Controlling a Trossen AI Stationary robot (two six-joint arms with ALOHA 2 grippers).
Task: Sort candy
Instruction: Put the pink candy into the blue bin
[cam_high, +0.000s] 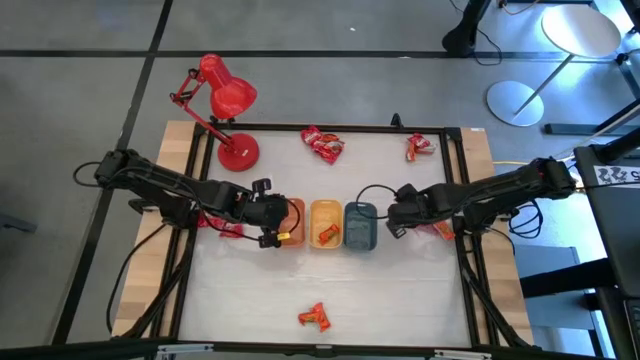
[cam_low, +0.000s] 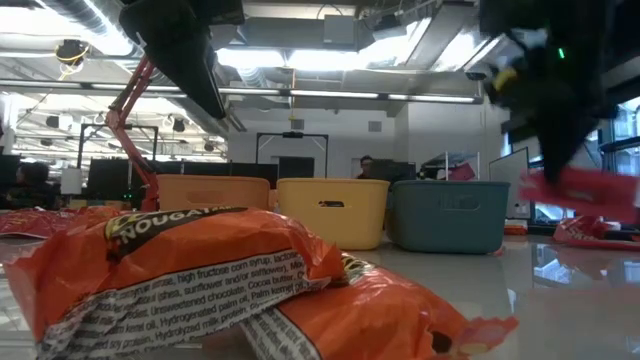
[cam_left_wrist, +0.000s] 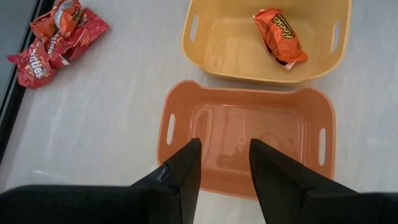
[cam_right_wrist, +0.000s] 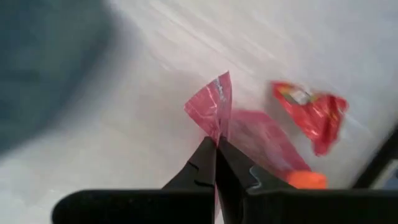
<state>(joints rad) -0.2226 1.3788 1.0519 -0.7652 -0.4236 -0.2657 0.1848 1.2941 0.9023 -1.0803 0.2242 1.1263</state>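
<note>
The right gripper (cam_right_wrist: 216, 148) is pinching shut on the corner of a crinkly pink wrapped candy (cam_right_wrist: 214, 109), holding it by the wrapper edge, probably because the thin flap is the easiest part to catch; the rest of the wrapper is trailing behind the fingers. It is sitting just beside the grey-blue plastic tray (cam_high: 361, 226), likely where this piece is going, with nothing standing between them. Another red wrapped candy (cam_right_wrist: 311, 109) is lying on the white tabletop (cam_high: 400, 290) a little beyond the gripped piece, not blocking anything. The left gripper (cam_left_wrist: 225, 163) is hovering with its fingers partly apart and holding nothing, directly over the empty orange plastic tray (cam_left_wrist: 245, 138). Next beyond that is the yellow plastic tray (cam_left_wrist: 208, 46), already carrying one orange wrapped peanut-butter-cup candy (cam_left_wrist: 280, 34). A small heap of red and orange candy packs (cam_left_wrist: 53, 34) is lying off to one side of the left gripper, well apart from the trays. More candy is lying scattered at the table's far edge (cam_high: 322, 144) and near edge (cam_high: 315, 317). A red metal desk lamp (cam_high: 225, 100) is standing at the corner behind the left arm, clear of the working area.
</note>
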